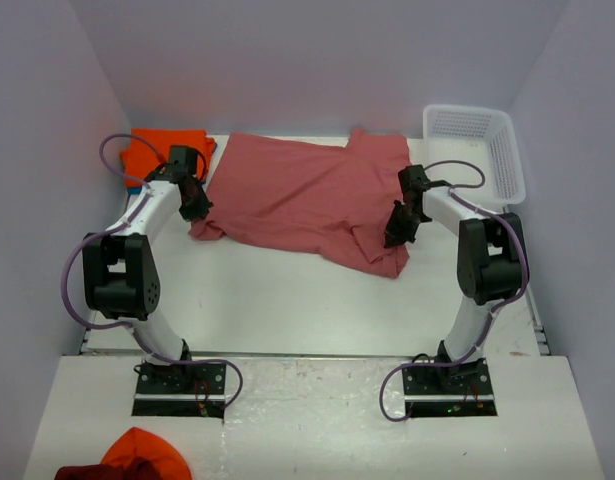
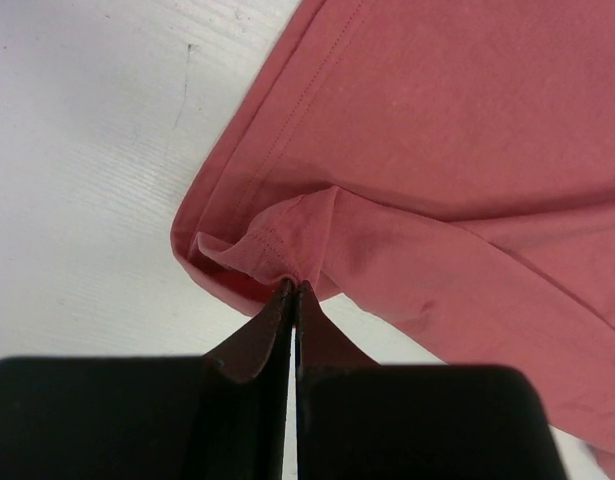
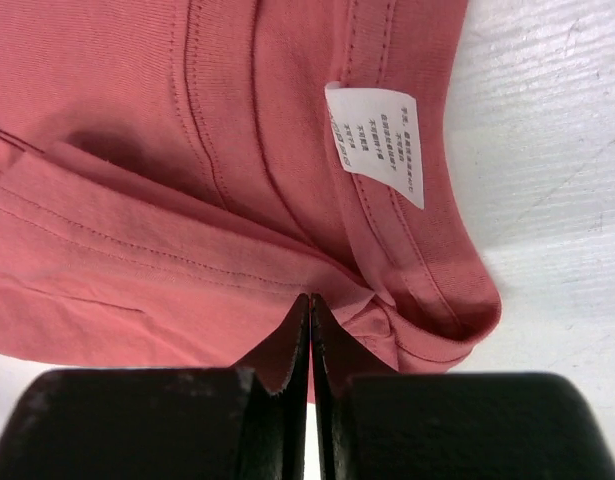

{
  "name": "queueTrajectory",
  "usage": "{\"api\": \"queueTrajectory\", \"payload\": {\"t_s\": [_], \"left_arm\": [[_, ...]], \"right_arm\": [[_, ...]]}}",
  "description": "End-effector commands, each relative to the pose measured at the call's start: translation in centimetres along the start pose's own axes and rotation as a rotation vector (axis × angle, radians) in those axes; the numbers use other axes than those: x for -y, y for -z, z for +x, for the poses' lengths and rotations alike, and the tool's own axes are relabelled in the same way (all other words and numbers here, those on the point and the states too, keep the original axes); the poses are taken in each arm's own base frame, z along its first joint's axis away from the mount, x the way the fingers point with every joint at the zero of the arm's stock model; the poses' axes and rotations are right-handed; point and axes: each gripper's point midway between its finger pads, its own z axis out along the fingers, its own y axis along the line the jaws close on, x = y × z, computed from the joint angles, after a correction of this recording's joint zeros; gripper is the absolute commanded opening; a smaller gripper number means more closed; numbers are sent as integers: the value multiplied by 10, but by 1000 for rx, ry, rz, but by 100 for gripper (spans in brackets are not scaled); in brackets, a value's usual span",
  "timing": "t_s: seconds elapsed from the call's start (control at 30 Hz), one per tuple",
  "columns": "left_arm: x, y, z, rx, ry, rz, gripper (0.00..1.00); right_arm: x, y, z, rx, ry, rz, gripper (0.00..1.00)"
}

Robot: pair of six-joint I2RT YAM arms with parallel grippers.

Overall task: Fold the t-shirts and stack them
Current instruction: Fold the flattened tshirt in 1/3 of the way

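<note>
A salmon-red t-shirt (image 1: 297,195) lies spread across the back of the table, its right side folded over. My left gripper (image 1: 197,212) is at the shirt's near left corner. In the left wrist view the left gripper (image 2: 293,284) is shut, pinching a small fold of the salmon-red t-shirt's (image 2: 437,130) hem. My right gripper (image 1: 395,238) is at the shirt's near right end. The right wrist view shows the right gripper (image 3: 310,298) shut on a fold of the shirt (image 3: 137,200) below its white tag (image 3: 377,140). An orange t-shirt (image 1: 162,150) lies folded at the back left.
A white lattice basket (image 1: 512,160) stands at the back right corner. A heap of orange and dark red cloth (image 1: 142,455) sits on the near ledge, left of the arm bases. White walls close in the table on three sides.
</note>
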Motion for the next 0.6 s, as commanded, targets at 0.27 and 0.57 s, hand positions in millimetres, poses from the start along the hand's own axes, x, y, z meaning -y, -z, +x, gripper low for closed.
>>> {"api": "queueTrajectory", "payload": {"t_s": [0.27, 0.57], "left_arm": [[4, -2, -4, 21, -4, 14, 0], [7, 2, -5, 23, 0, 36, 0]], "right_arm": [[-13, 16, -20, 56, 33, -31, 7], [-3, 10, -8, 12, -11, 10, 42]]}}
